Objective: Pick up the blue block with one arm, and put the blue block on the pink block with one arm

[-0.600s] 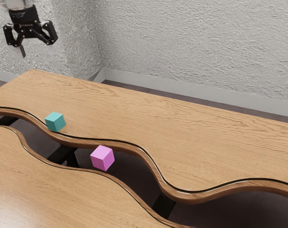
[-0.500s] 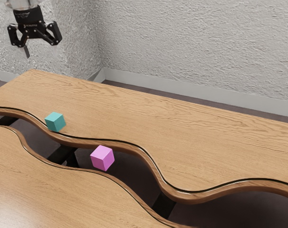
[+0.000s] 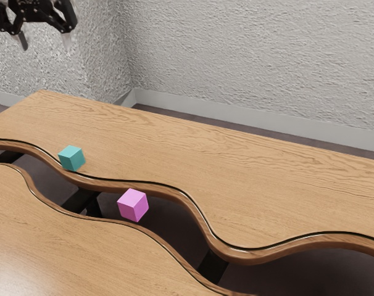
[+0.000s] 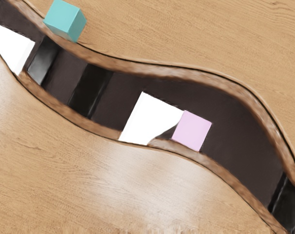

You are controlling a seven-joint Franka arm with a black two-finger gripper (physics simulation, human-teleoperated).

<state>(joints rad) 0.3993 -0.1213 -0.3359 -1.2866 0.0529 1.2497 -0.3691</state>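
A teal-blue block [image 3: 71,158] sits at the wavy front edge of the far tabletop [image 3: 236,166]; the wrist view shows the blue block [image 4: 64,19] on that same edge. A pink block [image 3: 132,205] rests on the curved edge of the near tabletop, over the gap between the two boards; in the wrist view the pink block [image 4: 192,130] sits at that gap's rim. My gripper [image 3: 42,41] hangs high at the exterior view's upper left, far above both blocks, open with nothing between its fingers.
A dark winding gap [image 3: 174,228] with black cross supports separates the two wooden tabletops. A rough grey wall [image 3: 255,55] runs behind the far tabletop. Wide bare wood lies to the exterior view's right of the blocks.
My gripper has risen toward the exterior view's top edge and turned, so both fingers now show spread apart. The blocks have not moved.
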